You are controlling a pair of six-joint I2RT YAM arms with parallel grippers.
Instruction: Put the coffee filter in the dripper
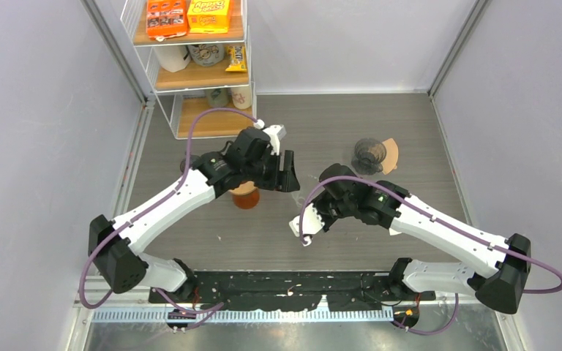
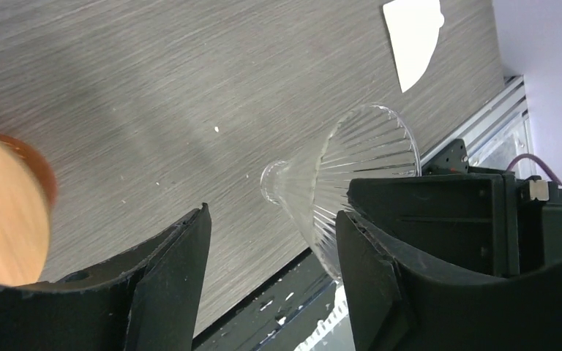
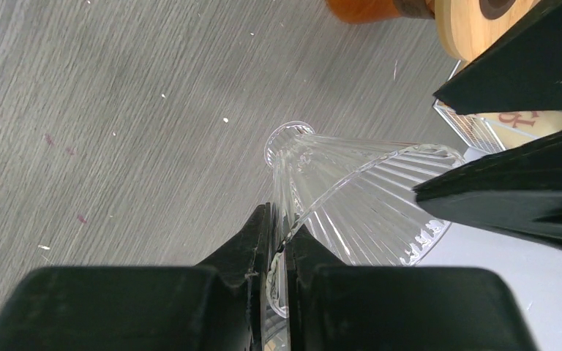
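A clear ribbed glass dripper (image 3: 358, 205) hangs tilted on its side above the table. My right gripper (image 3: 278, 234) is shut on its rim. The dripper also shows in the left wrist view (image 2: 358, 161), between the fingers of my open left gripper (image 2: 272, 212) and close to the right finger (image 2: 380, 278). In the top view the two grippers meet at mid-table, left (image 1: 290, 179) and right (image 1: 313, 199); the clear dripper is hard to make out there. A brown paper coffee filter (image 1: 391, 155) lies on the table at the back right, beside a dark ribbed cone (image 1: 369, 153).
An orange jar with a wooden lid (image 1: 246, 196) stands under my left forearm; it also shows in the left wrist view (image 2: 4, 212) and the right wrist view (image 3: 476, 22). A wire shelf with snacks and cups (image 1: 190, 66) stands at the back left. Grey walls close both sides.
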